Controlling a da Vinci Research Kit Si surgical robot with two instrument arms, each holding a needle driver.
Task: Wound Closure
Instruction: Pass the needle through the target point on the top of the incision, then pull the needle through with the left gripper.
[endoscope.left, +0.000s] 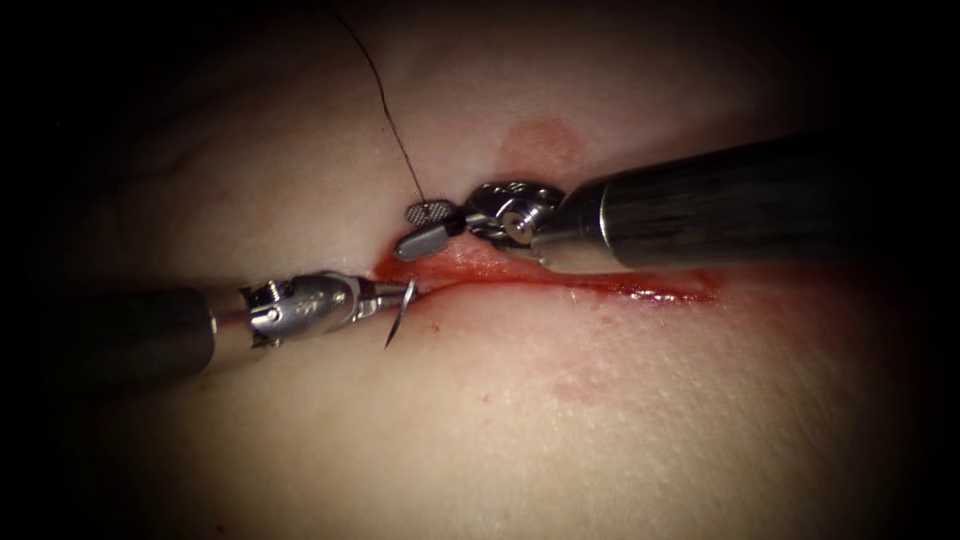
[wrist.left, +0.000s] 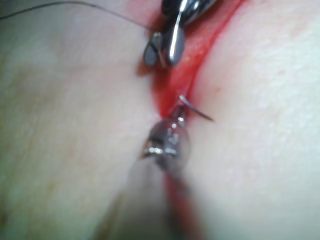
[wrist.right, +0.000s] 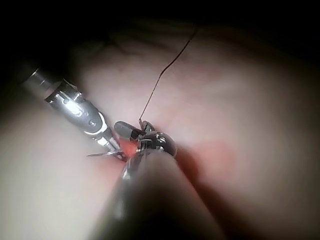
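Endoscope: looks down on the tissue (endoscope.left: 600, 420) from above & in front, mid distance, the cut (endoscope.left: 560, 278) running across centre, left pincer (endoscope.left: 395, 296) entering from pic left, right pincer (endoscope.left: 425, 228) from pic right. Left wrist cam: very close, facing along its shaft to own pincer (wrist.left: 181, 114), the cut (wrist.left: 200, 50) stretching away. Right wrist cam: very close along its shaft to own pincer (wrist.right: 131, 129). All 3 share the cut's left end w/ both pincer tips, needle (endoscope.left: 398, 318) & thread (endoscope.left: 385, 110).
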